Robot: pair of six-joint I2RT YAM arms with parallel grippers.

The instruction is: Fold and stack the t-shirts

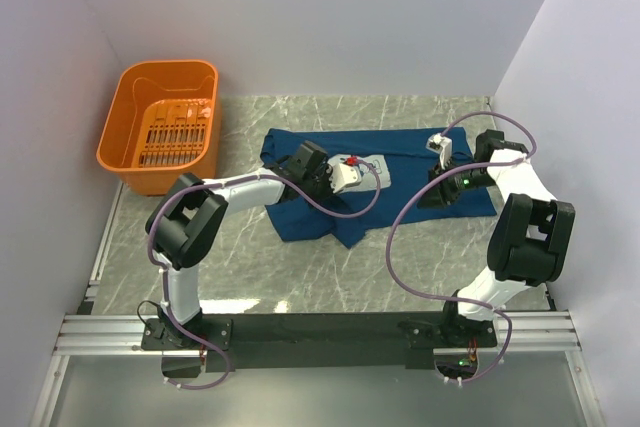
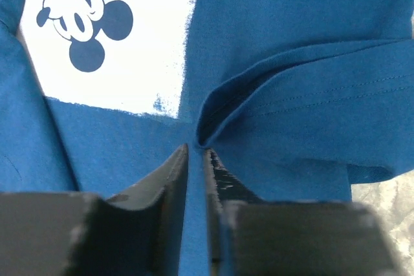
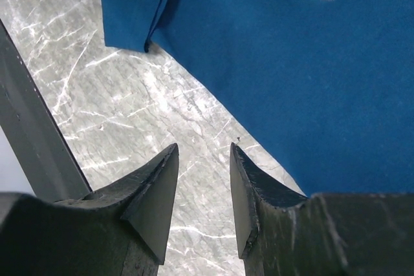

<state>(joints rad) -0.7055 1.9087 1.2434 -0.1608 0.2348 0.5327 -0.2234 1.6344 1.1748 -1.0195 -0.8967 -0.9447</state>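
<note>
Currently, far left, an orange basket is sitting at the back-left corner of the marble tabletop, well apart from the cloth. Moving right, the dark blue t-shirt is lying spread across the middle and right of the tabletop. It isn't lying flat: its near-left part is bunching into a loose flap. The left arm is extending from its base onto the shirt's left half. There the left hand is clenching on the t-shirt. Its fingers are sitting almost together with a thin strip of blue fabric between them, and a raised fold is starting right at the tips and running off to the right. The white cartoon print is showing just beyond the tips, upper left in the wrist view. Further right, the right arm is curling over the shirt's right end. The right hand is hanging released, fingers apart with nothing between them. It is hovering over bare marble just beside the shirt's straight edge. A folded sleeve corner is lying ahead of it on the marble.
</note>
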